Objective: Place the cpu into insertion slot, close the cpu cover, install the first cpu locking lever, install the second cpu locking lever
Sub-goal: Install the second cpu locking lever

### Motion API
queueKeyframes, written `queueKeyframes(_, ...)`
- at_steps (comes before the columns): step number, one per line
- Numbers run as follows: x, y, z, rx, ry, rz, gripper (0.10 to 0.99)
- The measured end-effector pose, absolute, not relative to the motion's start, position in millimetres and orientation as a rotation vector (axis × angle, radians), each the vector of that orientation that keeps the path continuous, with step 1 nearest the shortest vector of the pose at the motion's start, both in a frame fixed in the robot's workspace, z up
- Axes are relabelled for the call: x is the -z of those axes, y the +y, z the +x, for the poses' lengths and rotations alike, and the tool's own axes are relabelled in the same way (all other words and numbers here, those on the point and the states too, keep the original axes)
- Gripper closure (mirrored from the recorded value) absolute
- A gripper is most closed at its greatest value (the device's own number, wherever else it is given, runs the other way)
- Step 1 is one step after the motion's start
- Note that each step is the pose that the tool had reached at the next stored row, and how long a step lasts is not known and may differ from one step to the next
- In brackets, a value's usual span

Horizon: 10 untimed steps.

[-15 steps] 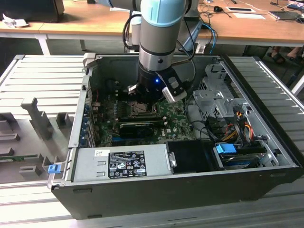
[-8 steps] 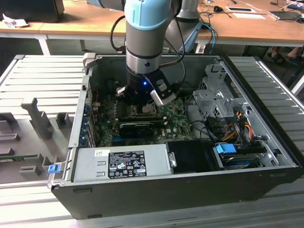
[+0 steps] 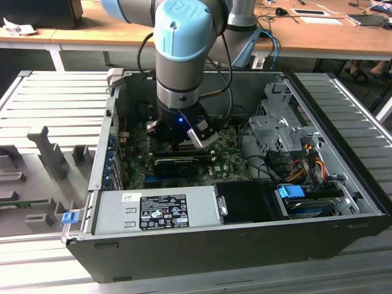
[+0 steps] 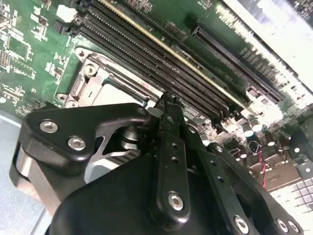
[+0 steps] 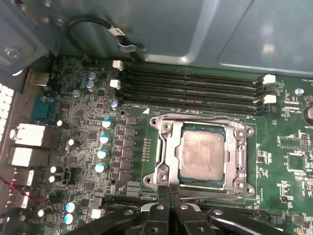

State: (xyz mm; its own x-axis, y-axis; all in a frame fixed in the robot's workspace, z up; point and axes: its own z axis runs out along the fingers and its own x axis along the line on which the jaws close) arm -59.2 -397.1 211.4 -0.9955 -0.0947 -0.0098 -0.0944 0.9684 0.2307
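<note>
**Fingers pinched together at the edge of the socket, chip already seated**

We see the small square pale grey-tan cpu (image 5: 202,154) lying flat inside the square silver-rimmed insertion slot (image 5: 165,128) on the green circuit board (image 5: 88,142). The thin silver cpu cover (image 5: 166,166) frames the chip through its window and looks lowered over it, though we cannot tell whether it is latched.

Our black gripper (image 5: 169,195) has its fingers (image 5: 161,215) drawn narrow, tips together, holding nothing we can make out. In the first wrist view the tips sit right at one edge of the socket frame, with the chip just beyond them and the long black memory slots (image 5: 190,85) past that.

In the exterior view the arm hangs straight down into the open grey computer case (image 3: 343,226).
</note>
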Motion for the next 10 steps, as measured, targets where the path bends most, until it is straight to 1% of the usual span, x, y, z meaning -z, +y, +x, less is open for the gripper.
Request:
queueKeyframes(4,-211.3,-402.3,-63.0,0.424,-3.11,0.151,0.98)
queueKeyframes(6,-210.7,-405.1,-64.9,0.435,-3.109,0.153,0.98)
queueKeyframes(9,-209.1,-409.5,-68.7,0.498,-3.102,0.153,0.98)
queueKeyframes(10,-207.3,-410.8,-71.0,0.506,-3.102,0.153,0.98)
